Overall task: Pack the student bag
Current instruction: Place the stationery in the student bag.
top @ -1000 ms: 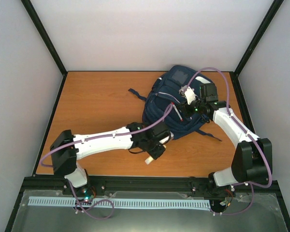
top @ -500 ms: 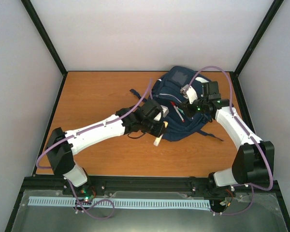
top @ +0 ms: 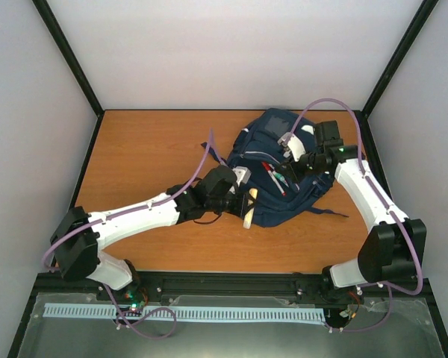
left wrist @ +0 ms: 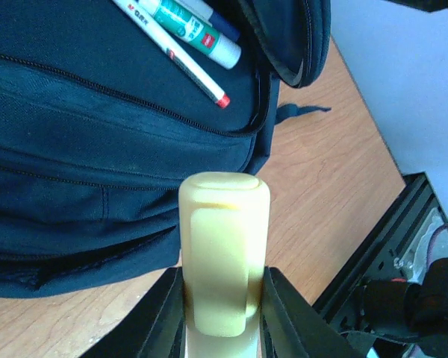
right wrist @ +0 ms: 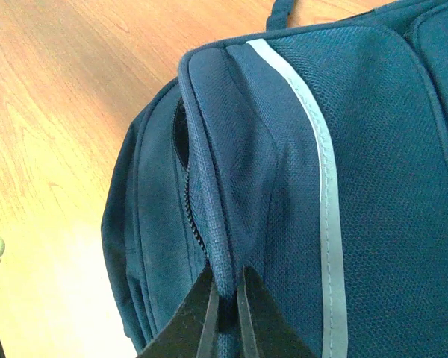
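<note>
A flat orange-brown wooden table top (top: 149,149) lies under the left claw (top: 243,203) and spreads out to its left. Plain white walls (top: 231,52) stand beyond the claw and on both sides of it, with thin black metal posts (top: 67,56) in the corners. At the near edge of the table runs a black metal rail (top: 231,282), then a long white toothed strip (top: 209,315) on a shiny grey metal sheet (top: 75,335).

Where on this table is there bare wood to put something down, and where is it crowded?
Bare wood: the far-left part of the table, between the left wall and the student bag; also the near strip between the bag and the front rail. Crowded: the far right, where the bag, the right gripper and the left gripper meet.
</note>
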`<state>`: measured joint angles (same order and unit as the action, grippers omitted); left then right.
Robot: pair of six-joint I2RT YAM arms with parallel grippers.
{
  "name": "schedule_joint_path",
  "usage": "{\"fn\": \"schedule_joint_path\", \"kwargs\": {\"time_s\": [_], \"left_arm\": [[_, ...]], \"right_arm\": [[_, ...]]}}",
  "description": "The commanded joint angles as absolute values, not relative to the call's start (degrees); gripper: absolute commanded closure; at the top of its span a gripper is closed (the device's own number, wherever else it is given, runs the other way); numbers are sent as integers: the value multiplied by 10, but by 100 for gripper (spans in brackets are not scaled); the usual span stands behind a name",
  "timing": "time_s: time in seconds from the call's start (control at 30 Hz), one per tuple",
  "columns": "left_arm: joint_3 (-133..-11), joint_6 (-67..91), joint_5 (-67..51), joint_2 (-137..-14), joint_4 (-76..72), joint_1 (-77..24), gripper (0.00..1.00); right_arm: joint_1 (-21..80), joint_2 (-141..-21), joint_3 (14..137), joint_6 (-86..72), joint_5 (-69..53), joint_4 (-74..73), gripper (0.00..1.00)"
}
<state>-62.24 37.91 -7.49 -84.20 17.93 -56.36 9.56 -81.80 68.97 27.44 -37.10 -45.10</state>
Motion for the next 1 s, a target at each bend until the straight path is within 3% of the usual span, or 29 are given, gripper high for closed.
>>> {"fn": "schedule_joint_path", "kwargs": {"time_s": [0.0,0.47,0.97], "left_arm": [[-607,418,-66,-816,78,-564,76],[-601,545,-61,-842,20,-523,73],[-669,745,-204,-1060,-186,-467,73]], "right_arm": [[96,-813,738,269,-412,-478,97],[96,-805,746,254,-457,-463,97],[96,-790,685,200,-504,-384,97]]}}
